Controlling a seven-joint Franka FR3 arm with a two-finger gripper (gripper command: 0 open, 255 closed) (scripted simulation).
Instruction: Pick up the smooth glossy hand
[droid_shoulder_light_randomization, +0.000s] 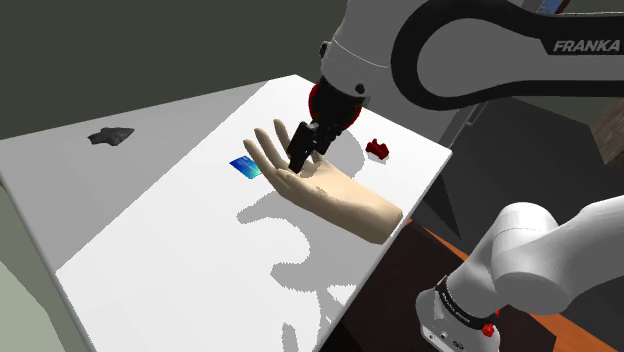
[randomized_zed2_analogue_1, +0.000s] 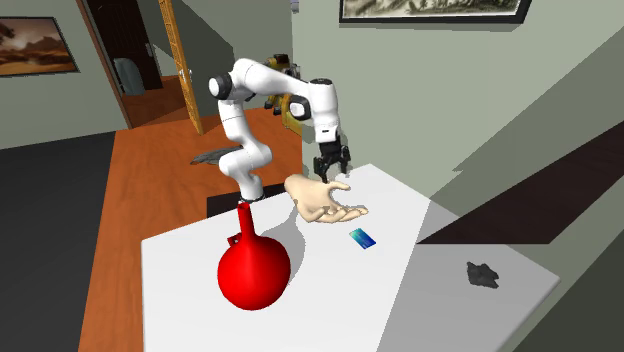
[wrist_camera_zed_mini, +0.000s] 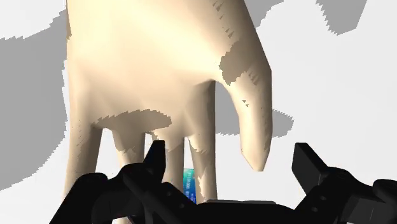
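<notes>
Table (droid_shoulder_light_randomization: 150, 230): a white top that carries everything else. The arm's ragged shadow falls across its middle.
Arm (randomized_zed2_analogue_1: 245, 120): white with dark joints. It rises from the stand behind the table's far edge in the second exterior view and bends down over the hand.
Hand (droid_shoulder_light_randomization: 330, 195): a smooth, pale beige model with a soft sheen, lying on the table with its fingers spread. Its wrist end is at the table edge nearest the stand, and its fingertips point toward the card.
Red vessel (randomized_zed2_analogue_1: 254, 272): a glossy, round-bellied flask with a narrow neck, standing upright. In the second exterior view it is on the table to the left of the hand and apart from it. The body is opaque and the mouth is not visible from these angles, so I cannot tell what it holds.
Red shape (droid_shoulder_light_randomization: 378, 148): a small dark-red patch on the table just past the arm in the shoulder view. I cannot tell whether it is the vessel.
Gripper (wrist_camera_zed_mini: 230, 153): black, hanging right over the model's fingers. Its fingers (wrist_camera_zed_mini: 156, 159) are spread wide, with the thumb tip and two beige fingers in the gap between them. I cannot tell whether they touch the model.
Black lump (randomized_zed2_analogue_1: 484, 273): a crumpled dark thing well away from the hand, near a table corner.
Card (droid_shoulder_light_randomization: 244, 167): small, flat and blue-green, just beyond the beige fingertips.
</notes>
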